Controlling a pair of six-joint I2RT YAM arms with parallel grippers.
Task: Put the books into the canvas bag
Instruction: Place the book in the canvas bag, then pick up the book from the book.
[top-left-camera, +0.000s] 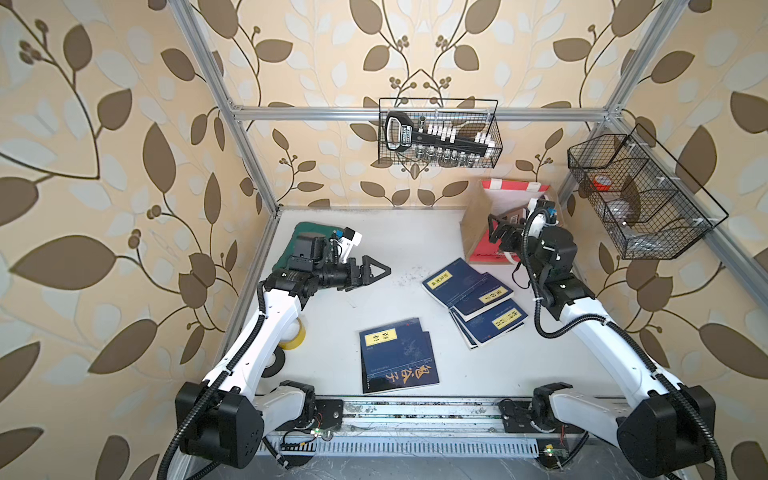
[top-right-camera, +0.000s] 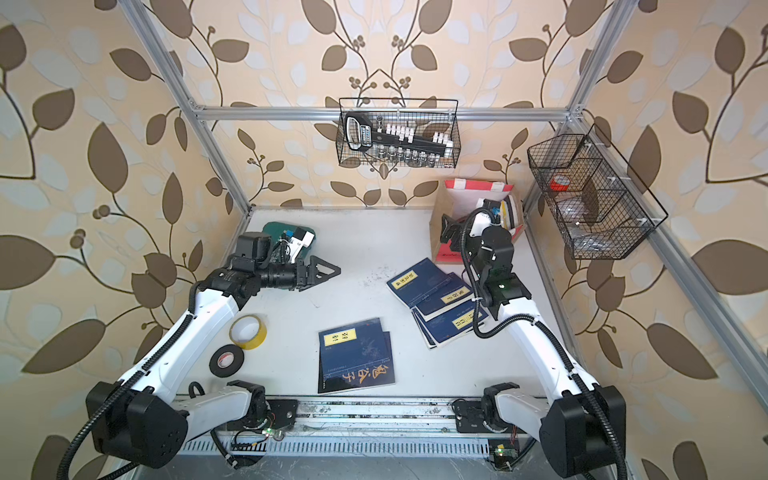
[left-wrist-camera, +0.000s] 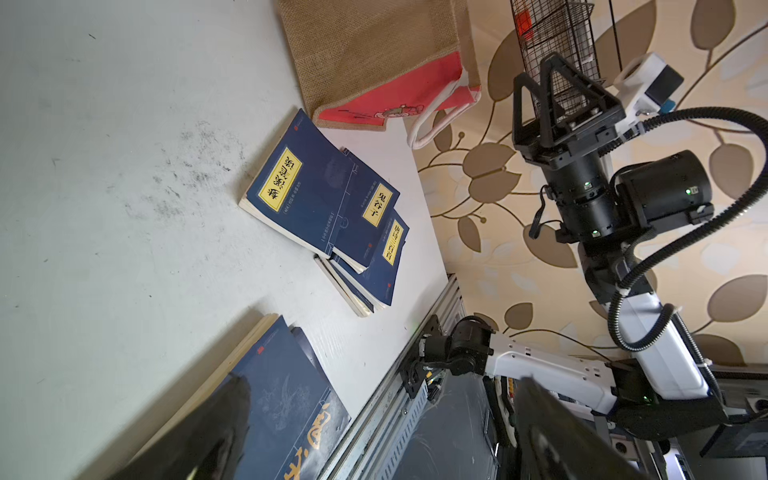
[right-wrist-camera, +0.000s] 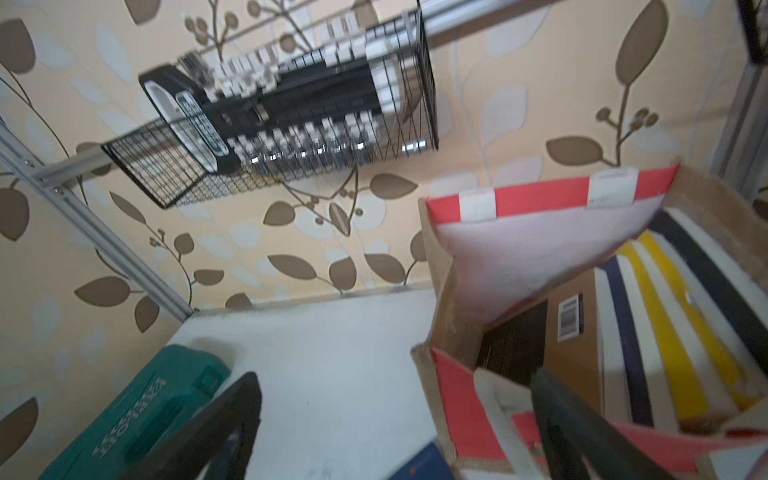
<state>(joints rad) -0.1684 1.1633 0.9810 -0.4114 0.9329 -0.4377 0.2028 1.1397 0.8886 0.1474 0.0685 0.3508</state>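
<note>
Right hand (top-left-camera: 494, 230) wide at bag (top-left-camera: 473, 222), left hand (top-left-camera: 383, 271) wide; scuffed table (top-left-camera: 399, 241), leaf wallpaper (top-left-camera: 324, 50).

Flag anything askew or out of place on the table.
The navy books beside the canvas bag lie in a slipped, fanned pile. The front pair overlaps crookedly. Nothing looks spilled or torn.
</note>
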